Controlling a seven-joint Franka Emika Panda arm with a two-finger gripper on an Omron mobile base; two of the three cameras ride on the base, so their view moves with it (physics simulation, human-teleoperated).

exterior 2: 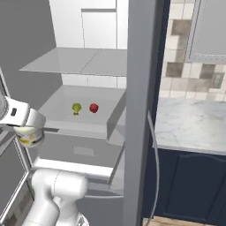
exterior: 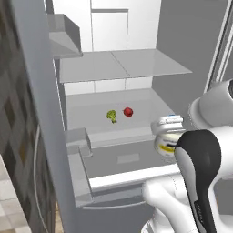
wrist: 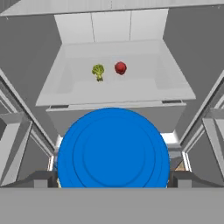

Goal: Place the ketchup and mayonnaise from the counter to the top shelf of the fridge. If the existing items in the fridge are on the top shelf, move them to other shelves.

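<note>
- While the fridge stands open, the gripper grasps the mayonnaise jar from its sides, jaws spread wide around the body just under the round blue lid.
- Mayonnaise position: held in the air before the open compartment, at about the height of the lower shelf's front lip; the pale yellow body shows beside the arm in the left base view and under the hand in the right base view.
- Top shelf: flat light-grey panel, bare surface, front edge free, well above the jar.
- Lower shelf: carries a green floret and a red ball, side by side near the middle, close but apart; bare room to either side of them and toward the front edge.
- Door bins: grey, projecting from the open door on the left, near the jar's level.
- Counter: white veined marble over navy cabinet doors, to the right of the fridge wall, well apart from the jar.
</note>
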